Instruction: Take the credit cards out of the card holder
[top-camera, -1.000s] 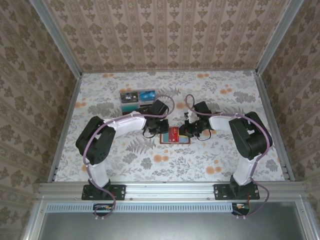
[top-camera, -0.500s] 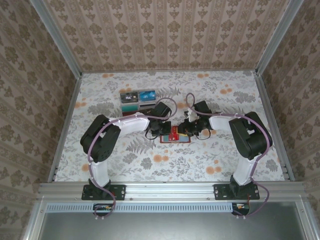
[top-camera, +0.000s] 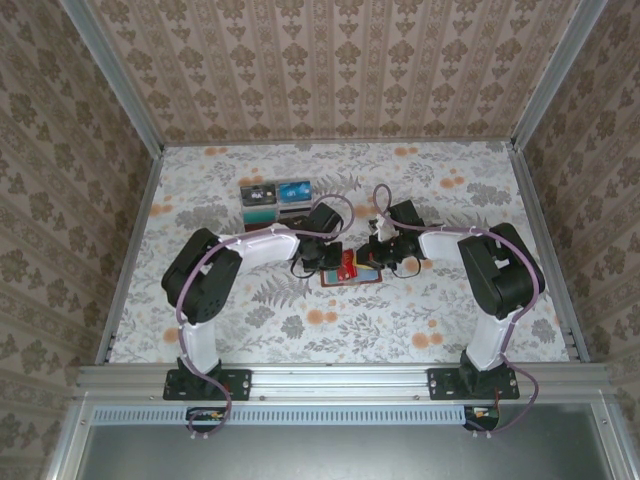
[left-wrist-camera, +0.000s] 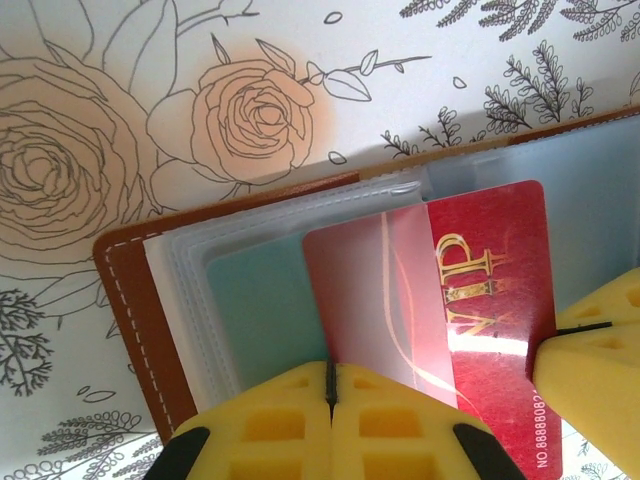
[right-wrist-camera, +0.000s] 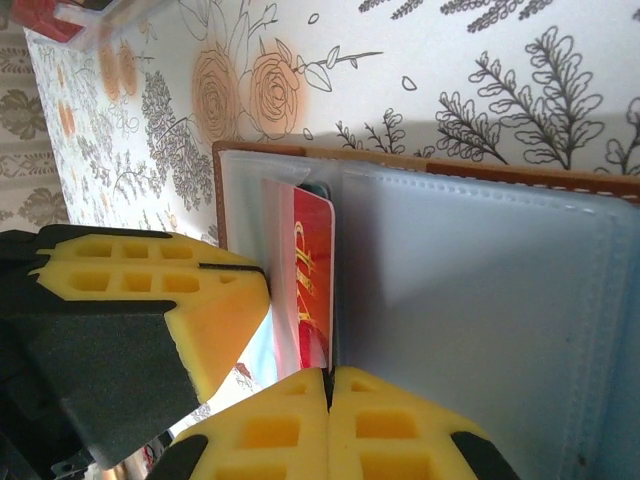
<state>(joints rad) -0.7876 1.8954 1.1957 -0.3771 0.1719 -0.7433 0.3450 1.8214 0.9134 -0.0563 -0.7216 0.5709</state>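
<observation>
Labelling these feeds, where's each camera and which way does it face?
Top external: overhead, behind the robot, looking down at the table; left arm, right arm.
Left wrist: looks down on the card holder; left end effector at bottom.
Right wrist: looks down on its clear sleeves; right end effector at bottom.
Shared: red card.

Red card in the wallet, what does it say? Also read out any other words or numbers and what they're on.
"VIP", gold, on the red card in the card holder.
"NO 88888", along that card's edge; later digits unclear.
Loose cards in the clear tray, top view: print too small to read.
</observation>
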